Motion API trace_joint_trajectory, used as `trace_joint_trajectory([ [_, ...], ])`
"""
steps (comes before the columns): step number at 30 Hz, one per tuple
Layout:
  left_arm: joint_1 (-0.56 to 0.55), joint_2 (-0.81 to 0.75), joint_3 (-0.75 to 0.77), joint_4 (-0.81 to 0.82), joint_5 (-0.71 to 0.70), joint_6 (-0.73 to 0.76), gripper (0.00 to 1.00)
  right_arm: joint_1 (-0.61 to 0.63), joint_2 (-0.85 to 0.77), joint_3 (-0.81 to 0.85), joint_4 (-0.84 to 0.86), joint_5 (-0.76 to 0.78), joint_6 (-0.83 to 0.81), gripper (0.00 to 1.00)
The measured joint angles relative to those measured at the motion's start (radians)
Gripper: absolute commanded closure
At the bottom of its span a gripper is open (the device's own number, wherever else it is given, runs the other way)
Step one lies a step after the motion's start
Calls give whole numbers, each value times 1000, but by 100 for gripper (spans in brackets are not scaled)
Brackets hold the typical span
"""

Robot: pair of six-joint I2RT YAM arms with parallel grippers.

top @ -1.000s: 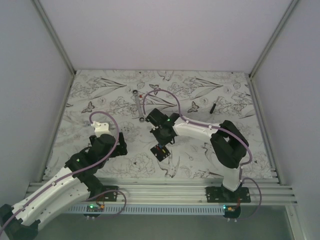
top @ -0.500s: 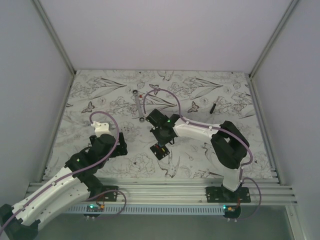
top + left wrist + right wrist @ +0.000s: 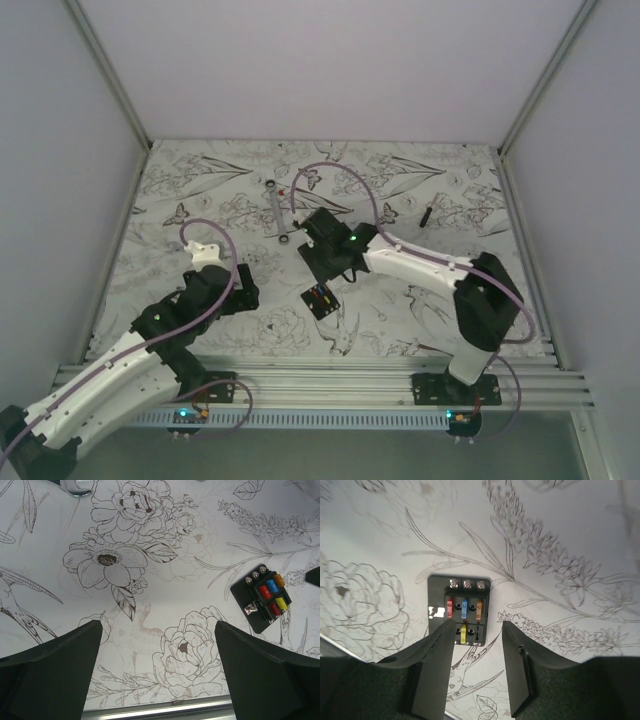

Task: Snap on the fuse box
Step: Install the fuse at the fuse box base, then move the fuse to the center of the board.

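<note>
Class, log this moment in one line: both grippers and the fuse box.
left gripper: open, empty | right gripper: open, empty, by fuse box | fuse box: lying on table

Long silver wrench [image 3: 277,211] lying on floral-print table cover [image 3: 200,180], thin black stick [image 3: 427,213] well apart toward the right, white walls [image 3: 350,70]

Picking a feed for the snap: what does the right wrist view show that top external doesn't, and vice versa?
Right wrist only: three screws and red, blue, orange and yellow fuses on the fuse box, framed by the open fingers of the right gripper. Top external only: the silver wrench, the thin black stick and the left arm. Both: the fuse box lying on the floral table.
</note>
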Motion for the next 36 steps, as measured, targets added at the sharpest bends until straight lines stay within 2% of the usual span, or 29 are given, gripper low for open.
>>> trace_joint_trajectory([
  [6,0,101,78,-7,6,-10,1,-43,-174,-63,92,3,-11,39],
  [16,5,522,410,-7,10,20,7,-261,-361,-412,279,14,-6,25],
  [22,29,811,606,0,22,60,19,-301,-439,-526,380,44,-2,11],
  [28,102,1109,866,6,49,114,33,-335,-502,-648,470,52,15,3],
  [36,216,1451,1197,6,89,177,54,-368,-504,-676,558,43,39,0],
])
